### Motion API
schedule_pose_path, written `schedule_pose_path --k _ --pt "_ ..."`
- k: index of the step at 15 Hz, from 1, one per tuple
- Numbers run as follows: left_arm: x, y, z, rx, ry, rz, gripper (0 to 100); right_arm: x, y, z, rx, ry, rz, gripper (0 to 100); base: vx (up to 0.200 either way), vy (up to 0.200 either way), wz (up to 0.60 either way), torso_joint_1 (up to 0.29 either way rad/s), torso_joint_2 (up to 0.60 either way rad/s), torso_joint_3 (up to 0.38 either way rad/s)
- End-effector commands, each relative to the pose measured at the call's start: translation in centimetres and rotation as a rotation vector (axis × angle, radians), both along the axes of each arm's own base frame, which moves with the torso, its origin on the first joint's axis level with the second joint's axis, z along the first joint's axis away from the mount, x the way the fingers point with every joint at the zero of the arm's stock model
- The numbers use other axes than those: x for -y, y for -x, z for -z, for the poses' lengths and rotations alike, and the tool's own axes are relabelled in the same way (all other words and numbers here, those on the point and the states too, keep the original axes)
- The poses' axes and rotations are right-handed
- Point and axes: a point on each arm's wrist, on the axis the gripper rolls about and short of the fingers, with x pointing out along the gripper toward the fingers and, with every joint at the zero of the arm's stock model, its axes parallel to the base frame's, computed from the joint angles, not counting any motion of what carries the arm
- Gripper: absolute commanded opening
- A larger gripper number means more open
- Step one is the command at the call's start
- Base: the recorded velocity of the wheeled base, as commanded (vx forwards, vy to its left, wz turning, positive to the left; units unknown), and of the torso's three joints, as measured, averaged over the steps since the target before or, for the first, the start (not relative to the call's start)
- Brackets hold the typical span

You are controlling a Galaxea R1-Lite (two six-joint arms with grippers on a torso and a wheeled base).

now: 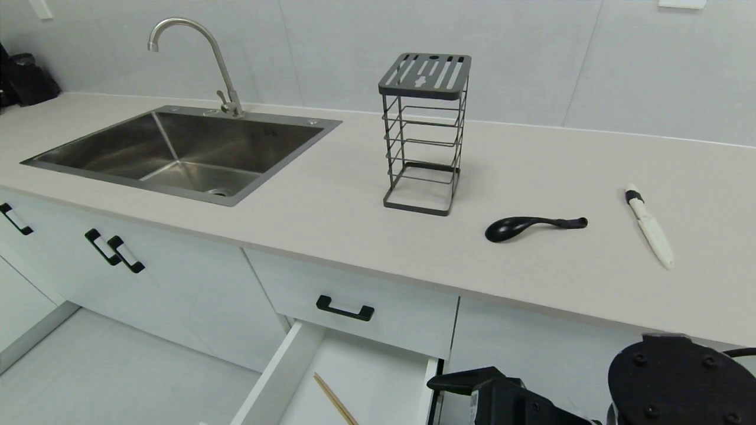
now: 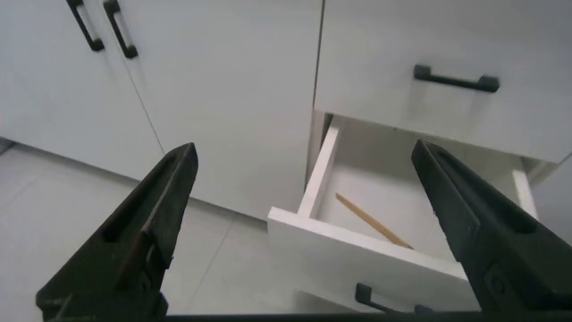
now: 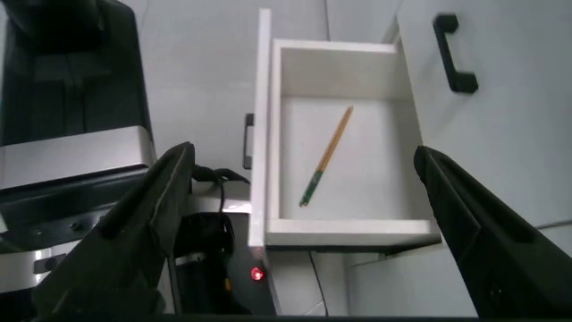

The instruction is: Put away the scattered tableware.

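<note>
Because the black spoon [image 1: 534, 226] and the white knife [image 1: 649, 227] lie up on the desk [image 1: 331, 212], high above both pincers and well apart from them, I think the next job is to fetch one. The spoon looks like the best pick. It lies on the side of the right pincer [image 3: 302, 150], and the knife is farther out that way. That pincer hangs low over the open drawer [image 3: 262, 134], its two fingers wide apart and holding nothing. A pair of chopsticks lies in the drawer right under it. The left pincer [image 2: 304, 152] is low too, in front of the drawer, fingers wide apart and empty. To do it well, the right pincer should go up and come down over the spoon's thin handle, not its round bowl. It should close softly so the spoon does not spin away. It should keep off the wire rack [image 1: 424, 133] near the spoon. Then it can lay the spoon beside the chopsticks.
</note>
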Motion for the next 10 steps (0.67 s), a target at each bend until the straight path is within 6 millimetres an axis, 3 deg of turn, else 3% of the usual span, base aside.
schedule_pose_path --k 1,5,10 --pt "0.0 0.0 0.0 0.001 0.000 -0.001 100 -0.2 -0.1 0.0 0.000 0.000 0.001 100 0.000 0.000 0.00 0.432 -0.48 -0.222" --pt "0.0 0.0 0.0 -0.001 0.000 -0.001 100 -0.5 -1.1 -0.2 0.002 -0.007 0.029 100 0.000 0.000 0.00 0.326 -0.49 -0.237" --pt "0.0 0.0 0.0 0.001 0.000 -0.001 100 -0.7 -4.3 -0.1 -0.016 0.007 0.111 100 0.000 0.000 0.00 0.279 -0.53 -0.254"
